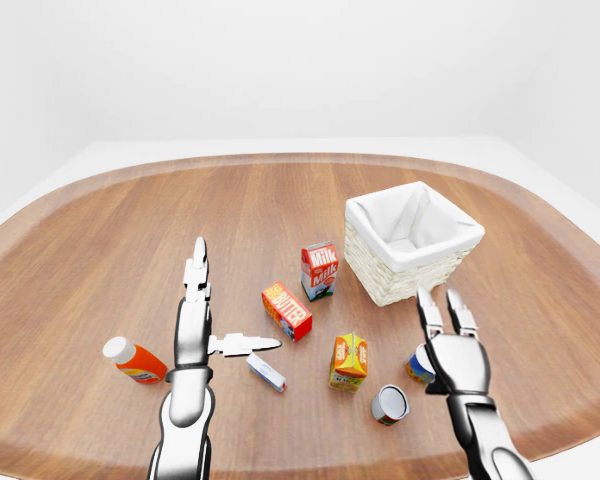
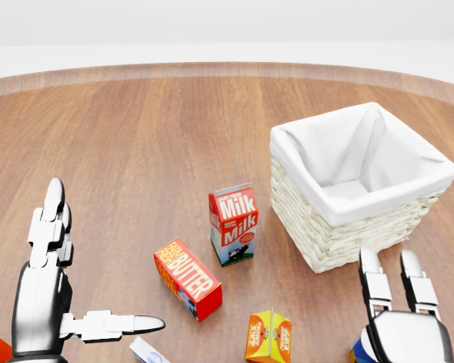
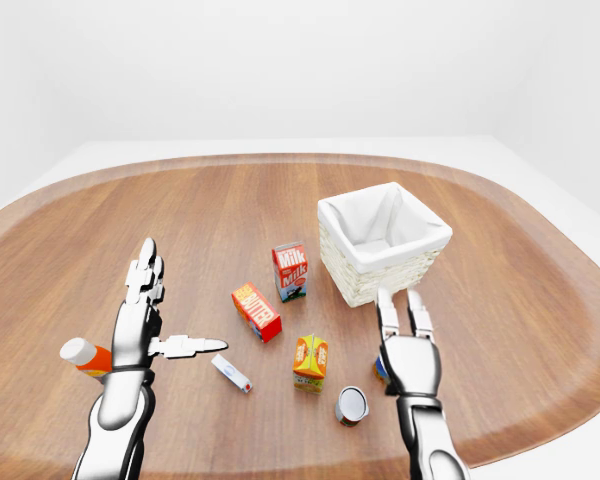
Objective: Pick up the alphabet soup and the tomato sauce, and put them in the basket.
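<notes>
The white woven basket with a white cloth lining [image 1: 412, 240] sits on the brown wooden worktop [image 1: 110, 240], and nothing is inside it. So no can has gone in yet, and the whole job is left to do.

A small can standing upright with its silver top showing [image 1: 389, 403] rests near the bottom of the left-eye view. Its label is hard to read, so I cannot tell if it is the soup or the sauce. A second can with a blue and orange label [image 1: 416, 364] stands just beside it, partly hidden behind the right hand [image 1: 456, 352]. That hand hangs close over this can with its fingers [image 1: 429, 312] stretched straight up, holding nothing.

The left hand [image 1: 193, 325] is well apart from both cans. Its fingers are spread wide and it grips nothing.

I think the right hand needs to close round the near can first
</notes>
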{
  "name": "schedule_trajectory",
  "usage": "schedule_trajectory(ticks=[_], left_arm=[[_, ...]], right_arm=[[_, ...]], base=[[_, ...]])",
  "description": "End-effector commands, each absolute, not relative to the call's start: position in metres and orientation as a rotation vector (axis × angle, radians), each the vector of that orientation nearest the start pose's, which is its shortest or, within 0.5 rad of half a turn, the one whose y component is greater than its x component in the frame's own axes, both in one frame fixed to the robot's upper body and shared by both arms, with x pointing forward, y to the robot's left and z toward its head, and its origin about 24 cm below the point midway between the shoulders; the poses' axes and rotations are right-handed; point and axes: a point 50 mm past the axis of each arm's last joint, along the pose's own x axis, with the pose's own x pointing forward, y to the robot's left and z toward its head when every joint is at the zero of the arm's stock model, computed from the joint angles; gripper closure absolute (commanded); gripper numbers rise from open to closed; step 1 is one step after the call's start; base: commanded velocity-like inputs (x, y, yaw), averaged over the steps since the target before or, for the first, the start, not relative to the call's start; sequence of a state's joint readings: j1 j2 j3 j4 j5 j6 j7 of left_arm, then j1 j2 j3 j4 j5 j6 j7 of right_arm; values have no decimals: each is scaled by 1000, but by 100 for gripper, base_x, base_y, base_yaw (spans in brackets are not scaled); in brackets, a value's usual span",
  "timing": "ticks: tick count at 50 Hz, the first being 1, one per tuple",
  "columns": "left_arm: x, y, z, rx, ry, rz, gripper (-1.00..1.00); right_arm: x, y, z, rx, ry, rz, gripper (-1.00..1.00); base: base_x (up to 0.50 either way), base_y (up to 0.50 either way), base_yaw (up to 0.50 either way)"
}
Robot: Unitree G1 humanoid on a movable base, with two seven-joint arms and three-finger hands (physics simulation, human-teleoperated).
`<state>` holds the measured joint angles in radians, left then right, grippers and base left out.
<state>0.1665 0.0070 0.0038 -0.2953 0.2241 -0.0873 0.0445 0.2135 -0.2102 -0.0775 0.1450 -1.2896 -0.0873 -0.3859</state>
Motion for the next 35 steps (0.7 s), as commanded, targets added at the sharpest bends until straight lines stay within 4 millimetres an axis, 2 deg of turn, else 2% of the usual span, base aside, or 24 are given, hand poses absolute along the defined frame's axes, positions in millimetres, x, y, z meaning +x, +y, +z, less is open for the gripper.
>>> schedule_trajectory(ticks=[1, 7, 15, 35], left_arm=[[219, 162, 82, 231, -222, 99, -100], [219, 162, 82, 230, -222, 99, -100], [219, 162, 82, 230, -222, 99, -100], [219, 162, 82, 230, -222, 99, -100]], right_arm=[[198, -223, -13, -1517, 38, -124, -100], [200, -225, -21, -1533, 42, -112, -100], [200, -225, -22, -1532, 43, -107, -100], [206, -230, -39, -1561, 62, -77, -100]], base=[[0, 0, 0], [0, 0, 0], [0, 0, 0], [0, 0, 0]])
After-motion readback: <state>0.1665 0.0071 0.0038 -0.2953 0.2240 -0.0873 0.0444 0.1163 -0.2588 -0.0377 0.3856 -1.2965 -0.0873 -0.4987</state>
